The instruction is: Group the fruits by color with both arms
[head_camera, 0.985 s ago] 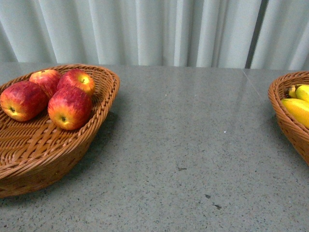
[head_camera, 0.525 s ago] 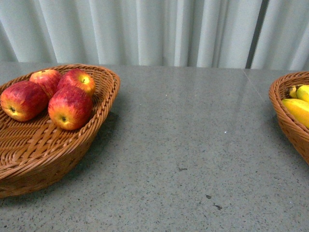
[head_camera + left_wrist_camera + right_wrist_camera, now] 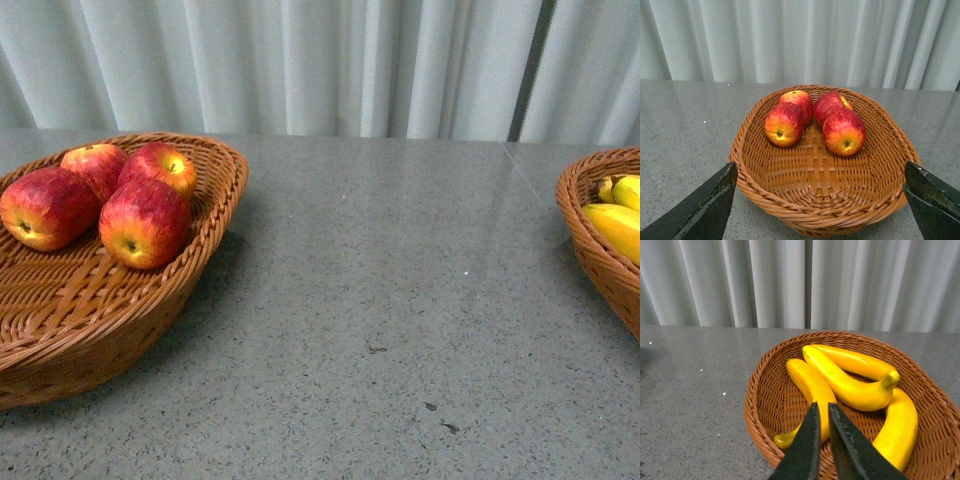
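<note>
Four apples point(image 3: 100, 200) sit bunched at the far end of the wicker basket on the left point(image 3: 215, 215) in the front view, and the bananas point(image 3: 615, 225) show only as yellow ends over the rim of the basket on the right point(image 3: 580, 235), which the frame edge cuts off; the grey table point(image 3: 400, 300) between the two baskets carries no fruit, and neither arm shows here, so by colour the sorting looks finished or very nearly so. From the left wrist, the left claw point(image 3: 817, 202) is spread wide, empty, its two dark fingertips point(image 3: 705, 210) standing at either side of the near rim of that basket point(image 3: 820, 210); the four apples point(image 3: 812, 122) lie beyond it, clustered toward the far wall, with bare weave between them and the claw. From the right wrist, the right claw point(image 3: 822, 440) is pressed shut on nothing, its tips nearly touching, hanging over the near part of the banana basket point(image 3: 757, 415); four bananas point(image 3: 850, 382) lie ahead of it, long axes running slantwise across the weave, the nearest one point(image 3: 810, 390) passing just behind the tips. Each arm is by its own colour's basket, so any further reach is short, with open table beside both rims for drawing back.
</note>
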Action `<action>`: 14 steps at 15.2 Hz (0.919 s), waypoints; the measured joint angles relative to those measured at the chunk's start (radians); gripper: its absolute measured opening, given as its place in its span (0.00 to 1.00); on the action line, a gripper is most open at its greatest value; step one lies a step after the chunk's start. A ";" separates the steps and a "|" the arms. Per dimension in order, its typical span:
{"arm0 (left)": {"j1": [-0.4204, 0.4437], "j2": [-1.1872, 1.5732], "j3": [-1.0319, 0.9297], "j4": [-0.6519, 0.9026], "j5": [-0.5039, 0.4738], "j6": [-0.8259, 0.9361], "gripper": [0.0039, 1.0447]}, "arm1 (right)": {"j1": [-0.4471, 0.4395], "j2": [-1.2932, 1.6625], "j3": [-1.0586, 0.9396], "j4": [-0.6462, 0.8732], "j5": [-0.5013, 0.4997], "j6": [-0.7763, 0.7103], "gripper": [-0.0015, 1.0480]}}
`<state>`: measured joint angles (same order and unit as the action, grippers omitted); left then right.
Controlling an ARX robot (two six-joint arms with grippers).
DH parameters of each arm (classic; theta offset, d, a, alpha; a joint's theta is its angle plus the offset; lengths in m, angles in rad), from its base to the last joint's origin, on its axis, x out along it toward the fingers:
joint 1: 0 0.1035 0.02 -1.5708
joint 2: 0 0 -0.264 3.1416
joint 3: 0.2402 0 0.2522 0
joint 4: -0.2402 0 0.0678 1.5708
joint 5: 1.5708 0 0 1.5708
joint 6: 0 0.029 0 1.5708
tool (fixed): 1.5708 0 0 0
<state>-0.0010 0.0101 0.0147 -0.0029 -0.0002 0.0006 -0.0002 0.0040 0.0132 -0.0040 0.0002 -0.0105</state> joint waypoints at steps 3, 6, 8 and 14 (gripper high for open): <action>0.000 0.000 0.000 0.000 0.000 0.000 0.94 | 0.000 0.000 0.000 0.000 0.000 0.000 0.28; 0.000 0.000 0.000 0.000 0.000 0.000 0.94 | 0.000 0.000 0.000 0.000 0.000 0.000 0.77; 0.000 0.000 0.000 0.000 0.000 0.000 0.94 | 0.000 0.000 0.000 0.000 0.000 0.001 0.95; 0.000 0.000 0.000 0.000 0.000 0.000 0.94 | 0.000 0.000 0.000 0.000 0.000 0.002 0.94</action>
<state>-0.0010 0.0101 0.0147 -0.0029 -0.0002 0.0006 -0.0002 0.0040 0.0132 -0.0040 0.0002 -0.0082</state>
